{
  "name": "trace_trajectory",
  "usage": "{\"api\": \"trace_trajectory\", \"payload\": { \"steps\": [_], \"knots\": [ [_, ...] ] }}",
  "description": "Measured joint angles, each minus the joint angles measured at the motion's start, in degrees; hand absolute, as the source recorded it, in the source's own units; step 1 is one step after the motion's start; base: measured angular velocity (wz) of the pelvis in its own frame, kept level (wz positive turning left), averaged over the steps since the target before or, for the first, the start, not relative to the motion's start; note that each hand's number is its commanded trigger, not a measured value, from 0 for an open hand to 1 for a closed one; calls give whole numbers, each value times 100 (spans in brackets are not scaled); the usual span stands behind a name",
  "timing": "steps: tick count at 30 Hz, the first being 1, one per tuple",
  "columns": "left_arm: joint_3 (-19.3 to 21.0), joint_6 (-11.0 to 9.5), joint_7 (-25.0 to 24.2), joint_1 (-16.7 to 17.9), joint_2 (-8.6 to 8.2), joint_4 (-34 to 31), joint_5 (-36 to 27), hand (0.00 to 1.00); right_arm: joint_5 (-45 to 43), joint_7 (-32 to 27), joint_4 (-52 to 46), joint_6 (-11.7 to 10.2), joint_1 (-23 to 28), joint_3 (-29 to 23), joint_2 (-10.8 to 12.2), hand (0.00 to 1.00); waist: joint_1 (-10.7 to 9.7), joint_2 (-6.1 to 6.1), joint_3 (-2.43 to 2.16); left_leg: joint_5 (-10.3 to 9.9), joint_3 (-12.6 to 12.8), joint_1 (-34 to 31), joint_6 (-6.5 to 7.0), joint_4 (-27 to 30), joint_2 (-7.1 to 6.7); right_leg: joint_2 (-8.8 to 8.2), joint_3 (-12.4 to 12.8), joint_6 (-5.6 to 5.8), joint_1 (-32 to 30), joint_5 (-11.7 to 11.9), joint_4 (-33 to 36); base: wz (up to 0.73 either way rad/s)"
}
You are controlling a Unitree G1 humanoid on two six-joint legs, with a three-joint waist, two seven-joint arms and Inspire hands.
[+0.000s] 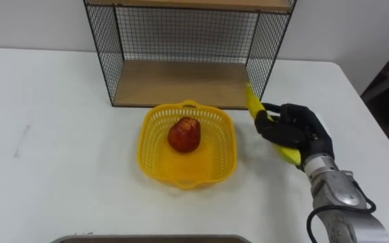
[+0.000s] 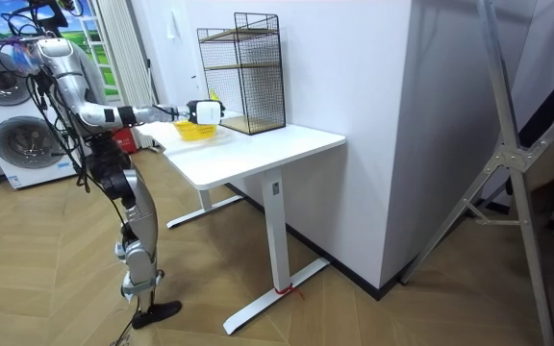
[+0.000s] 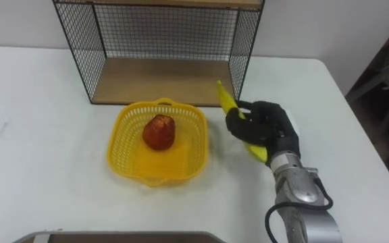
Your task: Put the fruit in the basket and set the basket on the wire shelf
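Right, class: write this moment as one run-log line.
right hand: shut on banana, right of basket | basket: on table before wire shelf, holds red fruit | banana not yet in basket

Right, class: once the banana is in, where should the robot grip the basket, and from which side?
Probably the basket by its near rim, coming from the robot's own side: the rim flares outward for fingers to pinch, the apple sits clear in the middle, and the shelf stands behind, so the far side goes in first.
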Motion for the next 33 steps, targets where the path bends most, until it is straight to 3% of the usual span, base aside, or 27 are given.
{"api": "trace_trajectory", "payload": {
  "steps": [11, 14, 18, 25, 28, 32, 33],
  "knots": [
    [-60, -135, -13, 20, -120, 9, 19, 0, 71, 309, -919, -218, -2, 33, 9, 100, 50, 45, -1, 0, -5, -9, -1, 7, 0, 4, -2, -2, -6, 1, 2, 0],
    [-58, -191, -45, -51, -114, 116, 20, 0, -300, 303, -1006, -261, -2, 86, 4, 100, 129, 70, -13, 1, 0, 0, -1, 30, 1, 3, 0, -3, -6, 3, 4, 0],
    [-82, -201, -152, -147, -115, 251, -4, 0, -1423, 311, -1141, -281, -18, 397, -3, 100, 197, 57, -36, 2, 7, -57, 0, 41, 1, 4, 24, -3, -86, 2, 37, -2],
    [-230, -209, -241, -302, -72, 363, -4, 0, -2185, 506, -1231, -281, -62, 524, -28, 100, 324, 13, -23, 4, 10, -93, 2, 32, 3, 4, 43, -3, -147, 2, 81, -1],
    [-231, -220, -307, -346, -45, 392, -6, 0, -2575, 617, -1323, -281, -67, 676, -147, 100, 333, -25, -10, 4, 44, -93, 1, -4, 7, 8, 71, -3, -164, 3, 81, -5],
    [-269, -334, -360, -381, 49, 396, -9, 0, -2932, 712, -1337, -281, -66, 878, -209, 100, 377, -90, 5, 4, 45, -92, 2, -4, 7, 6, 67, -3, -156, 3, 80, 0],
    [-276, -340, -359, -439, 63, 396, -9, 0, -3048, 727, -1337, -281, -66, 896, -209, 88, 402, -95, 8, 4, 44, -90, 2, -5, 6, 4, 62, -2, -152, 3, 80, 0]
  ]
}}
